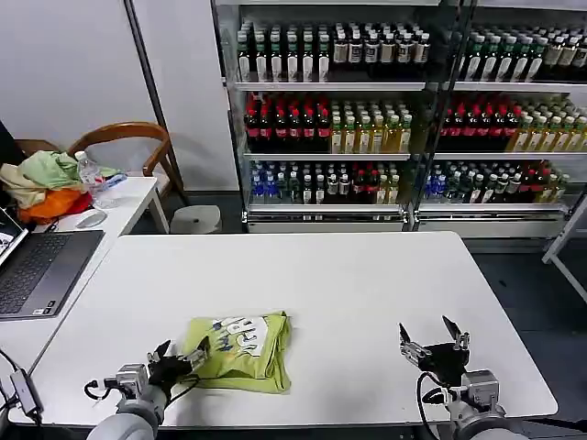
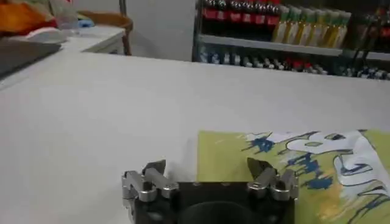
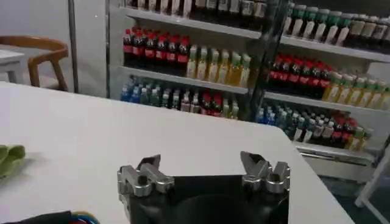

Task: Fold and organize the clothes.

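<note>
Left gripper: the left gripper (image 1: 181, 353) sits at the lower left of the head view, low over the near edge of the table, its fingers spread apart with nothing between them; in the left wrist view (image 2: 207, 167) one fingertip lies over bare tabletop and the other over the shirt's near edge.
Right gripper: the right gripper (image 1: 429, 335) is at the lower right of the head view, above bare tabletop and well apart from the shirt; its fingers stand wide with nothing held, which the right wrist view (image 3: 201, 162) shows too.
T-shirt: the lime yellow-green T-shirt (image 1: 240, 351) lies folded into a compact block at lower centre-left of the head view, just beside the left gripper. The pictures disagree with "plain": a white patch with blue lettering shows on its top face, clear in the left wrist view (image 2: 286, 167). A small green edge at the left border of the right wrist view (image 3: 8, 159) is probably the same shirt.
Table: the white table (image 1: 367, 284) fills the middle of the head view.
Side desk: at left, a laptop (image 1: 37, 268) lies open on a second white surface, with a water bottle (image 1: 92, 179) and a heap of garments (image 1: 46, 183) in pale green, cream and orange farther back at upper left.
Chair: a wooden chair (image 1: 138, 137) stands behind that heap.
Background: drink shelves (image 1: 394, 110) packed with bottles span the top of the frame.
</note>
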You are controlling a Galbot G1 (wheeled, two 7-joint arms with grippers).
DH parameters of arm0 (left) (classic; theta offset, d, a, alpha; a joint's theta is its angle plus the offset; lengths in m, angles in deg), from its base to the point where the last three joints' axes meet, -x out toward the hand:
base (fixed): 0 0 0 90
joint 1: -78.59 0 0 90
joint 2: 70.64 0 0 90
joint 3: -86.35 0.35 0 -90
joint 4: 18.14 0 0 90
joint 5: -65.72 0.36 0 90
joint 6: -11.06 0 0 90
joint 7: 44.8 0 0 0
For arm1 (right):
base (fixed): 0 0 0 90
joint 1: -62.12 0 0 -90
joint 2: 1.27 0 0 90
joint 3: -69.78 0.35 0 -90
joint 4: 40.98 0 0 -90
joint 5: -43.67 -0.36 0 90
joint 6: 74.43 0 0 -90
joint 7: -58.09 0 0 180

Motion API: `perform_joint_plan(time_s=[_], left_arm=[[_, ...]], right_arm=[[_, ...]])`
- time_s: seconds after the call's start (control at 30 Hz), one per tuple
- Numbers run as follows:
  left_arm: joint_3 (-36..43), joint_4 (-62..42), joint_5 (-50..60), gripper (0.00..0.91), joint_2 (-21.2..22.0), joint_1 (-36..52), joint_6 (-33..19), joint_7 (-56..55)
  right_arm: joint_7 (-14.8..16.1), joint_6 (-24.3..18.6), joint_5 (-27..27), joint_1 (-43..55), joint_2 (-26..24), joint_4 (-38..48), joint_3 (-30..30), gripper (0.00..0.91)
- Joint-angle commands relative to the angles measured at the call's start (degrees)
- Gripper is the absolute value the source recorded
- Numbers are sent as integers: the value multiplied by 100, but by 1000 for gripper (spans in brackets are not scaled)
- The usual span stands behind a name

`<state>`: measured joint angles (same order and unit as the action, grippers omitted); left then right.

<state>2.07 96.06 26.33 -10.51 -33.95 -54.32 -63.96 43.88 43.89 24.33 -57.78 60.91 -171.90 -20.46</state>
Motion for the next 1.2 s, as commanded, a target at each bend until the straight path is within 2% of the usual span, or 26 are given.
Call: perform_joint_plan(time_s=[0.03,0.1,0.87,1.03,1.2], left_arm=[[71,-202,-98,91,70,13,-50,-99],[78,-213,-97,40,79,19,-66,-109],[170,122,435,40,72,14,-208,-16],[-488,716,-31,40,-269,28,74,21],[-1562,902,-480,40,-711,-122,513,-4]], right_arm=[[-6,16,-11,-29,28,-74,-11,907],[-4,16,-12,-34,19,-81,-8,907],[-15,2,6,-1,15,-4,-25,907],[-11,4,3,31,-25,-16,-1,907],[2,-12,-2,94,-18,17,-30,907]])
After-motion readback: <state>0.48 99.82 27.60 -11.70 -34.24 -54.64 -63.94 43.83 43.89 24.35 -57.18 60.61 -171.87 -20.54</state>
